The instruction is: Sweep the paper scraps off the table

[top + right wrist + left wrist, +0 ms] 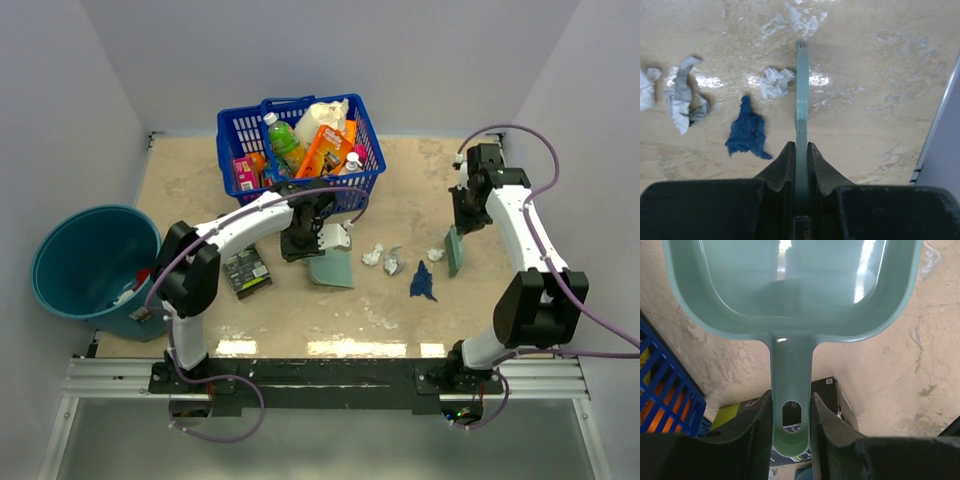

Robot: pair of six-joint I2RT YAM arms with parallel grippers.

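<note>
Four paper scraps (422,283) lie on the table (200,190), center-right of the top view. My L gripper (791,405) is clamped on the dustpan (790,285) handle, and my R gripper (800,150) pinches the green brush (801,90).

Beige mottled table (190,190), and here's the spread: blue basket (232,135) at the back, packet (246,272) lying flat front-left. Centre-right, paper scraps (392,263) in a loose row: white wad (372,255), grey shred (684,95) just beside it, dark blue piece (422,283) nearer the front, small white wad (775,82) furthest right.
</note>
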